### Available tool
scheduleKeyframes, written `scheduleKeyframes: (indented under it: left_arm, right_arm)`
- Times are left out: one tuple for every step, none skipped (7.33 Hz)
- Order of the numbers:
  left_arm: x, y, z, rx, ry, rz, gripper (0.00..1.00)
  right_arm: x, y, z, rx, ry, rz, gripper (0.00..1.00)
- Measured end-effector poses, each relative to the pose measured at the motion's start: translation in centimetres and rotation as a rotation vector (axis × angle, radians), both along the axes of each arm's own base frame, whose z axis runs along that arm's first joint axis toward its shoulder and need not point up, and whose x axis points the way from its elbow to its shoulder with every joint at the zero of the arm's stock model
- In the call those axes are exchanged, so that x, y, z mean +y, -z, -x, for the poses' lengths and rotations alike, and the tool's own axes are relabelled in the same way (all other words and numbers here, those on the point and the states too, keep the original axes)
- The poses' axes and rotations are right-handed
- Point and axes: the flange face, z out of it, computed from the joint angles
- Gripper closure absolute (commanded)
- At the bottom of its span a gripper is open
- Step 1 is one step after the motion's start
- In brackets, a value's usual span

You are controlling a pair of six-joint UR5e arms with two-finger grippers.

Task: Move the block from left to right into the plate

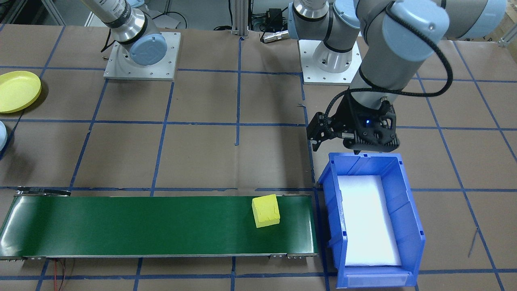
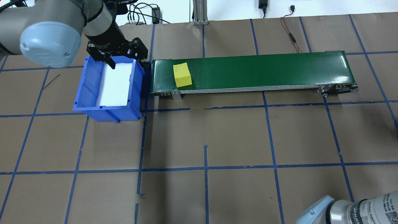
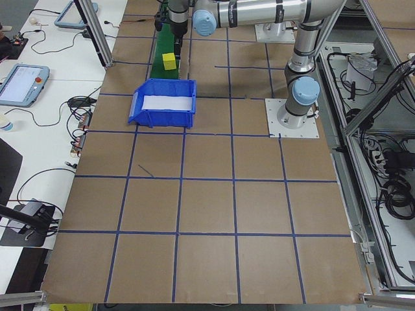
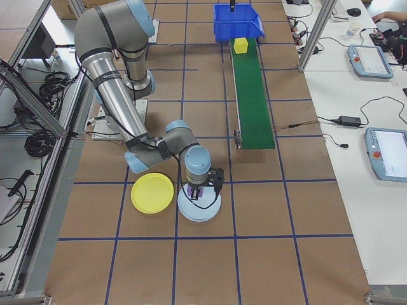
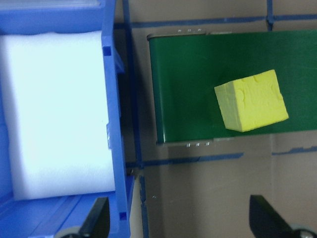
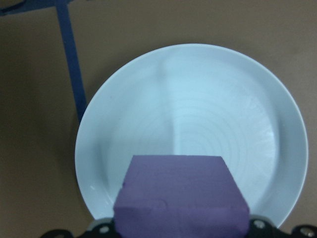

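On the papered table [image 2: 217, 137]: two plates, two blocks; right hand [image 6: 181, 230] clamps the purple block [image 6: 181, 201], left hand [image 2: 119, 57] spread.

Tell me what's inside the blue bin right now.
The blue bin holds only a white foam pad covering its floor, with no block on it. The left gripper hangs open over its far end. Anything beneath the pad is hidden.
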Motion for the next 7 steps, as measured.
scheduleKeyframes:
  left_arm:
    - [1.9,-1.6,-0.4,-0.005,-0.006,-0.015,0.0]
    - [3.7,-3.0,-0.9,-0.025,-0.012,-0.025,0.0]
    - [5.2,-4.0,-1.5,-0.058,-0.018,-0.039,0.0]
    - [6.0,-4.6,-1.7,-0.076,-0.024,-0.048,0.0]
    - [6.4,-4.9,-1.7,-0.077,-0.027,-0.054,0.0]
    - [6.6,-4.8,-1.5,-0.063,-0.023,-0.06,0.0]
    - [6.6,-4.5,-0.9,-0.044,-0.014,-0.066,0.0]
  right_arm:
    - [-0.2,0.3,0.2,0.001,-0.004,0.027,0.0]
    - [-0.5,0.4,0.1,-0.014,-0.008,0.061,0.0]
    - [-0.8,0.1,0.0,-0.025,-0.01,0.087,0.0]
    - [-1.0,-1.2,-0.3,-0.031,-0.012,0.108,0.0]
    - [-1.3,-3.2,-1.0,-0.034,-0.023,0.12,0.0]
    - [-2.3,-5.0,-2.4,-0.04,-0.045,0.123,0.0]
    - [-4.9,-6.8,-5.1,-0.049,-0.076,0.126,0.0]
